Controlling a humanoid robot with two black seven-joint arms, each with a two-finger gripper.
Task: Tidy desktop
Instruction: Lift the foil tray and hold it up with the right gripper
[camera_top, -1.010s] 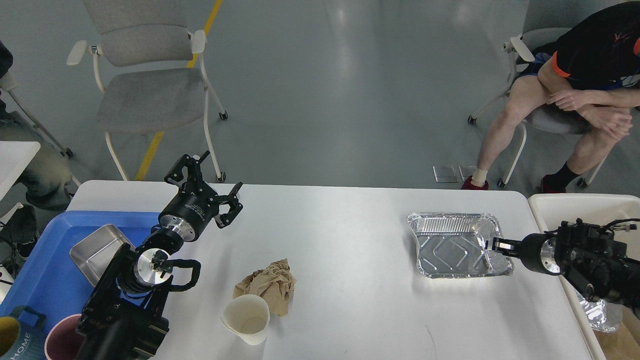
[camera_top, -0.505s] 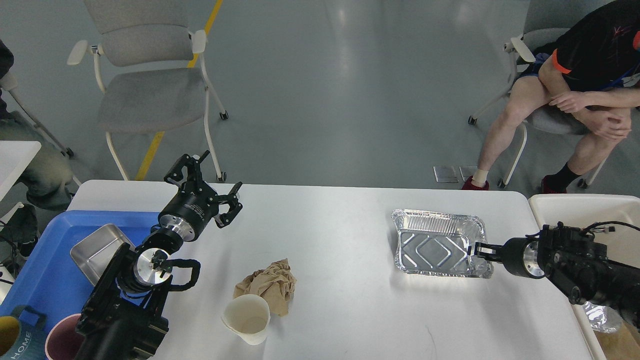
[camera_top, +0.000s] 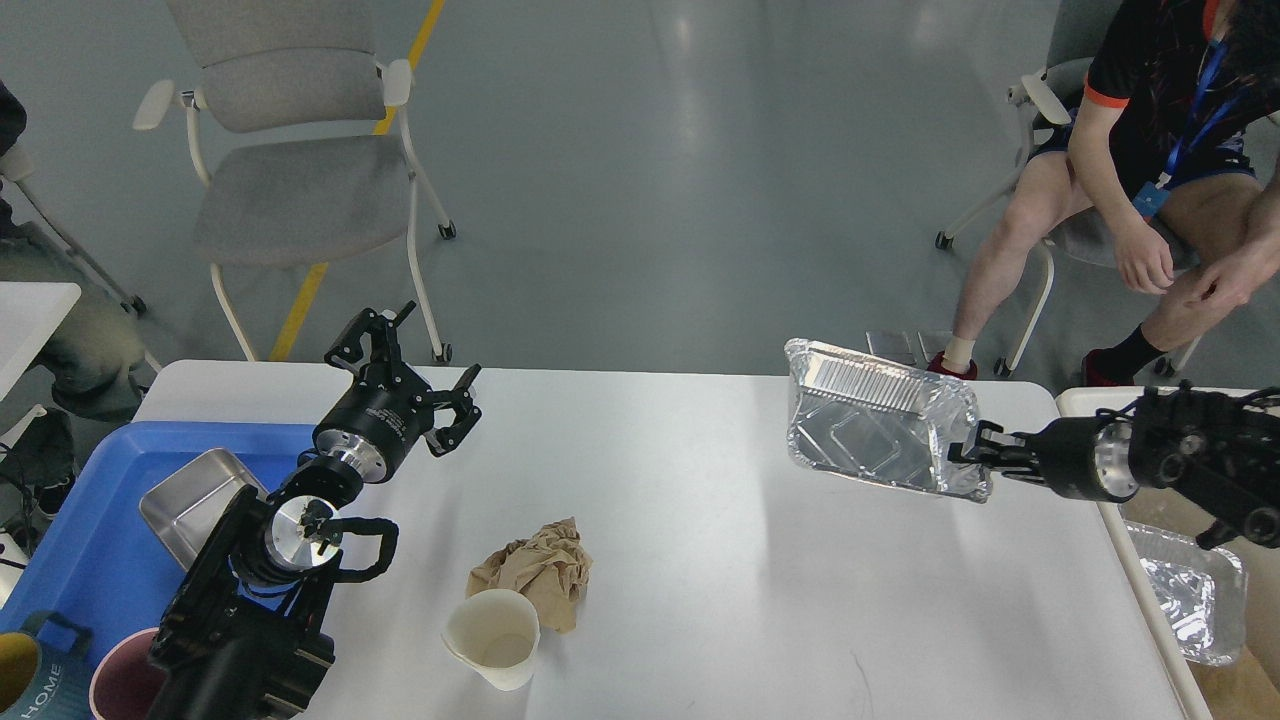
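The white desktop (camera_top: 700, 560) fills the lower view. My right gripper (camera_top: 968, 452) is shut on the near right rim of an empty foil tray (camera_top: 870, 425) and holds it tilted up above the desktop's right part. My left gripper (camera_top: 410, 375) is open and empty, raised above the far left of the desktop. A crumpled brown paper (camera_top: 535, 570) and a white paper cup (camera_top: 493, 636) lie on the desktop near the front left.
A blue tray (camera_top: 70, 540) at the left holds a steel pan (camera_top: 190, 505) and two cups (camera_top: 120, 685). A beige bin (camera_top: 1200, 590) at the right holds another foil tray (camera_top: 1190, 590). A chair stands behind the table and a seated person is at the far right.
My right gripper has lifted the foil tray off the desktop and tilted it up, after sliding it left. The left arm has barely moved. The person shifted.
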